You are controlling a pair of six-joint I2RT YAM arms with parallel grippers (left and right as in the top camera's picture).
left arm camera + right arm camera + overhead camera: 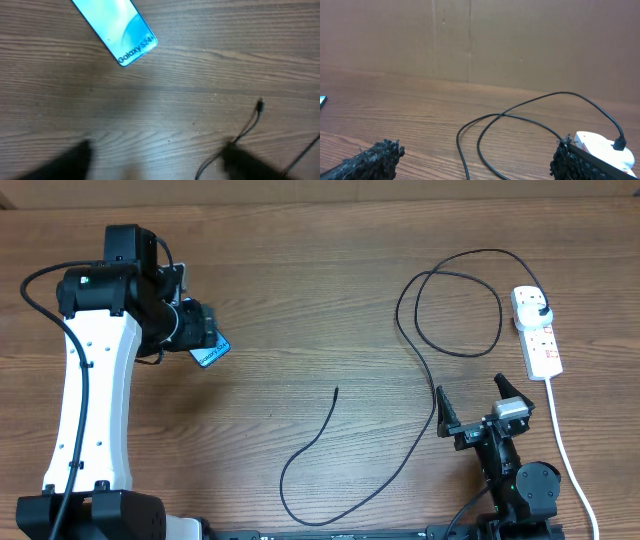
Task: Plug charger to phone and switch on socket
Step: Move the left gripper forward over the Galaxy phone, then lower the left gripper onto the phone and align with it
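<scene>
The phone [213, 354] lies on the table at the upper left, its cyan screen with "Galaxy S24" text showing in the left wrist view [118, 30]. My left gripper [200, 328] hovers over it, open and empty [160, 162], with the phone beyond its fingers. The black charger cable [425, 360] runs from its free tip [337, 390] [260, 104] in loops to a black plug [541, 311] seated in a white charger on the white socket strip [537, 340] at the right. My right gripper [473, 406] [475, 160] is open and empty near the front edge. It faces the cable loop [495, 120] and the strip [602, 147].
The strip's thick white cord [566, 445] runs down the right side past the right arm's base. A brown wall [470, 40] stands behind the table. Bare wooden tabletop [300, 280] lies between the phone and the cable loops.
</scene>
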